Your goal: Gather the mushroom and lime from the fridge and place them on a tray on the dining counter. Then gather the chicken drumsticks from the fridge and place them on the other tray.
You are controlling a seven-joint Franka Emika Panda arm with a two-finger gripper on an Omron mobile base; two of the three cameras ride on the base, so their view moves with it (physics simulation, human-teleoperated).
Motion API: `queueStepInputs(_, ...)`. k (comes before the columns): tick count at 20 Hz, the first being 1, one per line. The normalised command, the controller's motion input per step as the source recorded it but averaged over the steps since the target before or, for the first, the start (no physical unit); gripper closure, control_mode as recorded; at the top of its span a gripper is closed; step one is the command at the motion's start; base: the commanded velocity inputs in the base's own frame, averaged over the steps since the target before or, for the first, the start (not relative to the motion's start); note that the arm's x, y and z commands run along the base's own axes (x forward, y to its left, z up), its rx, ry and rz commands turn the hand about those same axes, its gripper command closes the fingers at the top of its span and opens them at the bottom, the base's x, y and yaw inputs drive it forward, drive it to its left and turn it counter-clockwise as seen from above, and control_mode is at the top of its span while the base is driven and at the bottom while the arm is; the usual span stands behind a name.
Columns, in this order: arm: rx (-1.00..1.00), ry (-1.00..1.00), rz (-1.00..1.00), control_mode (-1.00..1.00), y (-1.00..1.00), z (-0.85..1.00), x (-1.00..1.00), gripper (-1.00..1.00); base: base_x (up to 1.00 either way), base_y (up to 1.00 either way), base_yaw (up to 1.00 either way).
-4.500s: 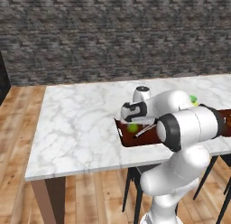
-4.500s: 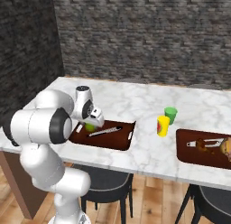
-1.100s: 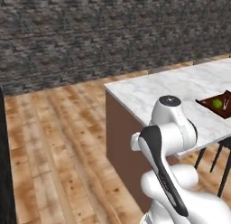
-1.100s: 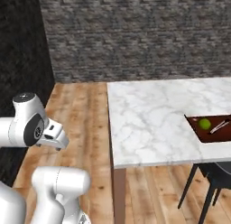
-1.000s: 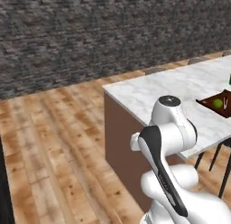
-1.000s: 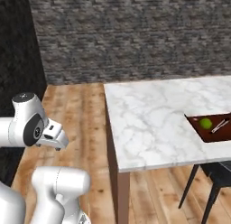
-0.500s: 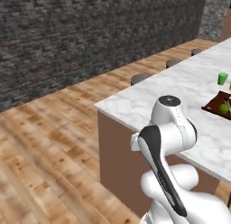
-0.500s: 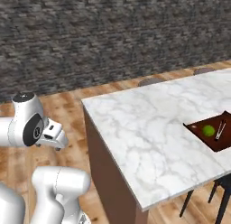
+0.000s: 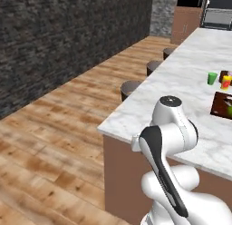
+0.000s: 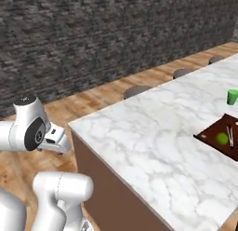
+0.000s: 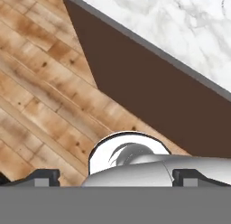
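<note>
Hand view shows our pincer (image 11: 115, 177) spread wide, empty, aimed down at the floor (image 11: 40, 92); the surface (image 11: 180, 24) lies ahead, arm folded.

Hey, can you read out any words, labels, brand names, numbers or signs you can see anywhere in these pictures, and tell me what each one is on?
No readable text anywhere.
Tray with the lime: no label.
Green cup: plain.
Marble counter: veining only.
Gripper, open: no markings visible.
Small items past the cup: too small to tell.
</note>
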Motion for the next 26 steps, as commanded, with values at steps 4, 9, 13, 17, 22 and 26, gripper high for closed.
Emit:
queueStepInputs(4,0.0,0.0,0.0,1.0,0.0,0.0,0.0,-1.0,0.52,0.95,-0.41)
queueStepInputs(9,0.0,0.0,0.0,1.0,0.0,0.0,0.0,-1.0,0.5,0.98,-0.39)
queueStepInputs(13,0.0,0.0,0.0,1.0,0.0,0.0,0.0,-1.0,0.5,0.99,-0.39)
queueStepInputs(17,0.0,0.0,0.0,1.0,0.0,0.0,0.0,-1.0,0.5,1.0,-0.39)
queueStepInputs(22,0.0,0.0,0.0,1.0,0.0,0.0,0.0,-1.0,0.61,0.95,-0.4)
queueStepInputs(26,0.0,0.0,0.0,1.0,0.0,0.0,0.0,-1.0,0.83,0.87,-0.4)
